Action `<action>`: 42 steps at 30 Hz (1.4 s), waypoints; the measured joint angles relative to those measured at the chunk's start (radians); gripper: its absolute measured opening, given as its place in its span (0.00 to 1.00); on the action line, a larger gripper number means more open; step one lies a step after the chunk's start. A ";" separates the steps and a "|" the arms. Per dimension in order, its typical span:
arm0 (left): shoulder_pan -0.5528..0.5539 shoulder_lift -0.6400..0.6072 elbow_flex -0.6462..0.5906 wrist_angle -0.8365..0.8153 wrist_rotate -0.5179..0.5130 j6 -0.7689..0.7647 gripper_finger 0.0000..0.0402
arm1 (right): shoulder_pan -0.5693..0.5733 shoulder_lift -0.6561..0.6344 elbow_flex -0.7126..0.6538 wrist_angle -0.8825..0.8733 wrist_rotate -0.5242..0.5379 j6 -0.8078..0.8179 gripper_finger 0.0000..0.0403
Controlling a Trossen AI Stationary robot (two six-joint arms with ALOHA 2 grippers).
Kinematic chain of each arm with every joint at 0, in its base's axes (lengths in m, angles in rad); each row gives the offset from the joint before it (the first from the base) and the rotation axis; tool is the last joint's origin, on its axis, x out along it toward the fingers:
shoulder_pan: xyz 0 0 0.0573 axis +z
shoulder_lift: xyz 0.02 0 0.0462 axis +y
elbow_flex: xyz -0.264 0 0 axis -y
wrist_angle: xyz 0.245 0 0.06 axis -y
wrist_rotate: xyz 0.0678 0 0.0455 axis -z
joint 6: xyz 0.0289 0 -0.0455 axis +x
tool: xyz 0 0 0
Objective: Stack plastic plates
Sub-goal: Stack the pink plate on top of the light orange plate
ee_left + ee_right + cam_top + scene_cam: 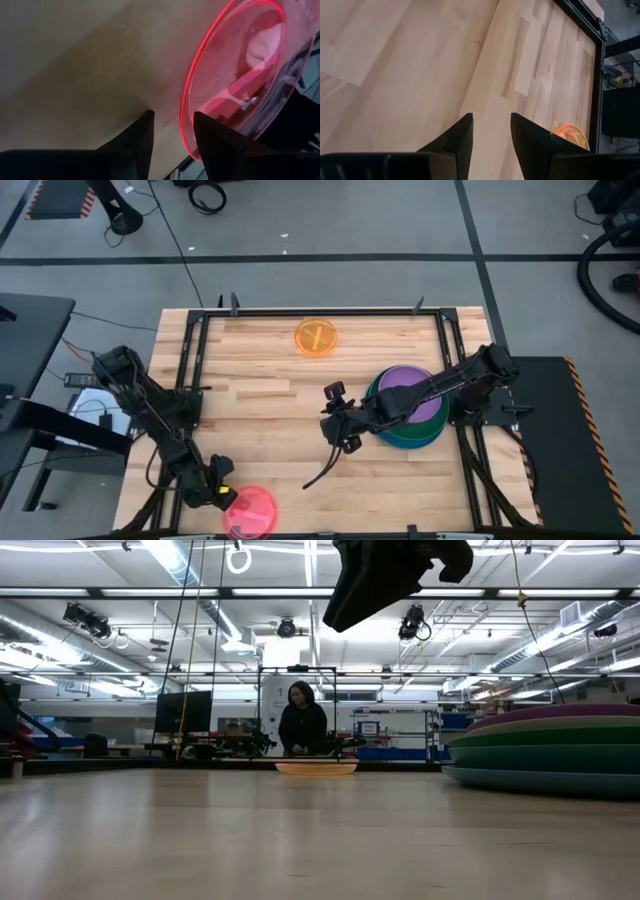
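A small pink plate [250, 512] lies at the table's near edge, left of middle. My left gripper [222, 492] is open just left of it; in the left wrist view the pink plate's rim [186, 100] runs into the gap of the gripper [172, 125], close to one finger. A stack of larger plates [410, 408], purple on top of green and teal ones, rests on the table's right side [545, 750]. A small orange plate [318, 338] lies flat near the far edge [316, 768]. My right gripper [340, 425] hovers open left of the stack, above bare wood [491, 125]. My left gripper has the pink plate's rim [184, 131] between its two fingers, coming low from the table's left. Whether a finger [215, 137] touches the rim, I cannot tell. The plate lies on the table.
A black frame [190, 360] runs along the table's left, far and right sides. Bare wood lies open in the middle [270, 410]. A black cable [320, 472] hangs below the right gripper. A person [302, 720] stands beyond the far edge.
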 joint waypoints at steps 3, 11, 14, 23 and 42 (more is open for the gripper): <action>0.000 0.004 -0.001 0.039 0.001 -0.001 0.36 | 0.005 0.000 0.000 -0.002 0.000 0.000 0.35; 0.004 0.011 -0.001 0.073 0.010 -0.028 0.27 | 0.018 0.000 0.000 -0.020 0.001 -0.001 0.35; 0.010 0.011 -0.001 0.075 0.010 -0.041 0.23 | 0.026 0.000 0.000 -0.043 0.007 -0.001 0.35; 0.013 0.011 -0.001 0.125 0.009 -0.061 0.13 | 0.074 0.000 0.000 -0.160 0.071 0.011 0.35; 0.205 -0.002 0.000 -0.047 0.049 0.176 0.01 | 0.266 -0.003 0.000 -0.178 0.329 -0.004 0.35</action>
